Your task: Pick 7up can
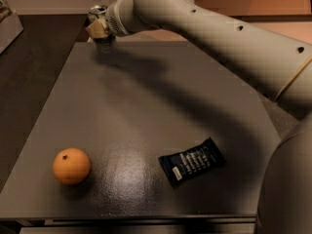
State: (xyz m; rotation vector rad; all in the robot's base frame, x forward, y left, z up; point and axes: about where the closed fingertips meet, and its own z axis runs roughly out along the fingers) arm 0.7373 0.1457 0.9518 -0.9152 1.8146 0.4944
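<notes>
Camera view, single frame.

Count: one tabletop [146, 96], dark grey. On or over it are one orange [71, 165], one dark snack packet [192, 161] and one 7up can [97, 11]. One arm [209, 26], one end effector [100, 29].

Orange: sits on the tabletop near its front left corner; taken as reference for the rest.

Snack packet: lies flat to the right of the orange, well apart from it, at about the same depth. It is slightly skewed, with pale print facing up.

7up can: far behind the orange and a little to its right, at the tabletop's far edge. It is upright and its shiny silver top rim is visible. Its base is clear of the tabletop.

End effector: at the can, far behind the orange. It is closed onto the can's side, with one tan finger pad [96, 29] lying across the can body below the rim. The other finger is hidden.

Arm: pale, reaches in from the right edge and crosses above the packet's side of the tabletop to the can.
</notes>
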